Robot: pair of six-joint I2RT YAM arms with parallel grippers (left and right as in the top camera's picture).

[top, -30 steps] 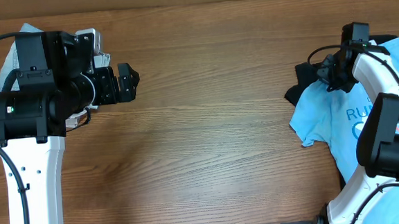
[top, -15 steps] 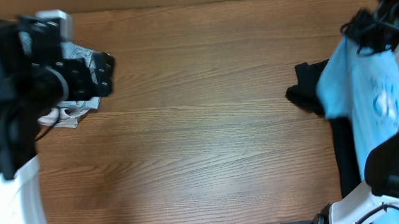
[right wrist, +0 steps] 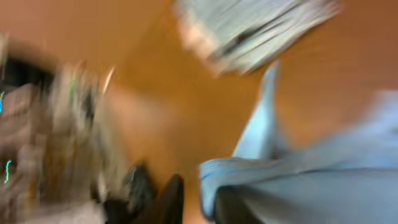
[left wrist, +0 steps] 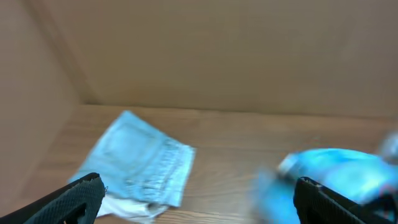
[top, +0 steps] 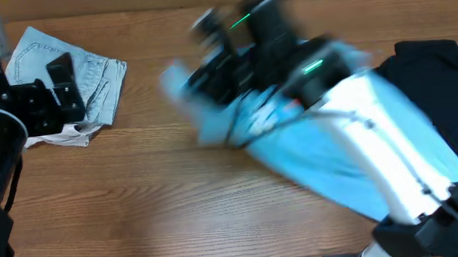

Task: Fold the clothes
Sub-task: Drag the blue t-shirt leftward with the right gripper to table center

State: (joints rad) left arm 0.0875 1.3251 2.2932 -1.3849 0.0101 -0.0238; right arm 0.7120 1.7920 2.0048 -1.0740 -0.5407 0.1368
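Observation:
The sky-blue T-shirt (top: 310, 159) is strung out, blurred, from the table's middle toward the right. My right gripper (top: 209, 70) is at its left end, shut on the shirt's shoulder. A black T-shirt (top: 442, 91) lies at the far right. A pale denim piece (top: 90, 73) lies at the back left on an off-white piece (top: 70, 136). My left gripper (top: 63, 89) hovers over the denim's left part, open and empty. In the left wrist view its fingers (left wrist: 199, 185) are spread wide, with the denim (left wrist: 140, 158) and the blue shirt (left wrist: 336, 174) ahead.
The wooden table (top: 153, 197) shows bare in front of the blue shirt. A brown wall (left wrist: 249, 56) stands behind the table. The right arm's white link (top: 399, 166) crosses the right half of the table.
My right arm has swung from the far right to the table's middle, dragging the sky-blue T-shirt left. My left arm has drawn back left, uncovering the denim piece.

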